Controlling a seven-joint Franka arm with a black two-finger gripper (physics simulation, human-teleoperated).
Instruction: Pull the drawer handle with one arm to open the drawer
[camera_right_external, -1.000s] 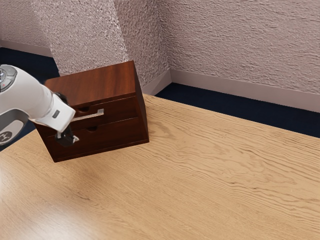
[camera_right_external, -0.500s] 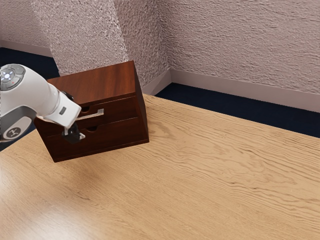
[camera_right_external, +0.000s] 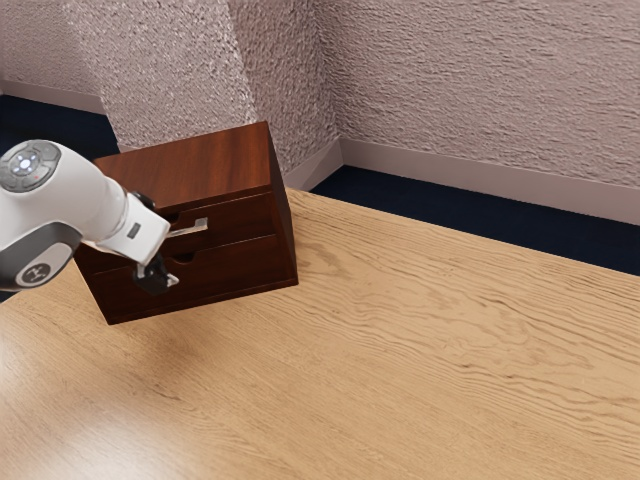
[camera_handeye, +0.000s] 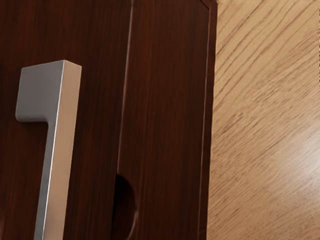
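Cabinet (camera_right_external: 205, 170): dark wood, on desk (camera_right_external: 400, 350).
Handle (camera_right_external: 190, 229) (camera_handeye: 50, 150): silver bar on cabinet's upper front; one end hid by arm (camera_right_external: 75, 205).
Hand (camera_right_external: 155, 277): at cabinet's lower front; open or clenched, can't tell.

We see a dark reddish-brown chest (camera_right_external: 205, 170) with fine grain, its handle (camera_handeye: 52, 150) silver-grey, on a pale honey table (camera_right_external: 420, 340) with wavy grain. Our arm (camera_right_external: 75, 200) is white, our gripper (camera_right_external: 155, 277) black; the wall (camera_right_external: 480, 70) is mottled pinkish-grey, the floor (camera_right_external: 470, 212) navy.
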